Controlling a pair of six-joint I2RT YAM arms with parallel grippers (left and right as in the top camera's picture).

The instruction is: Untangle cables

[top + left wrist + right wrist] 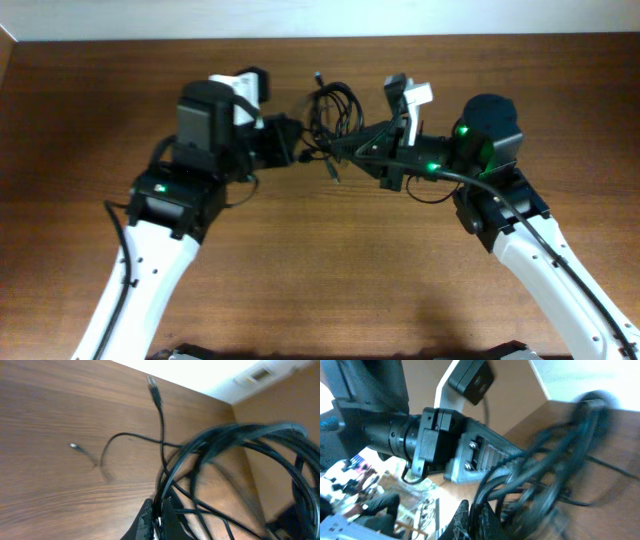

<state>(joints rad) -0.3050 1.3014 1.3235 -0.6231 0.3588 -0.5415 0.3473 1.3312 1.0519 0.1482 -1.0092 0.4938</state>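
Observation:
The cables (333,112) hang as one tangled bundle of thin black loops between my two grippers, above the middle back of the table. My left gripper (298,155) is shut on a strand at the bundle's left side; in the left wrist view its jaws (159,510) pinch a wire, with the cables (235,460) looping up to the right and one plug end (153,387) trailing over the wood. My right gripper (340,148) is shut on the cables at the right side; in the right wrist view its jaws (472,517) clamp a black loop of the cables (545,460).
The brown wooden table (320,260) spreads in front of both arms. A loose plug tip (74,446) hangs above the wood to the left. The left arm's body (430,440) fills the right wrist view's left side, close to the bundle.

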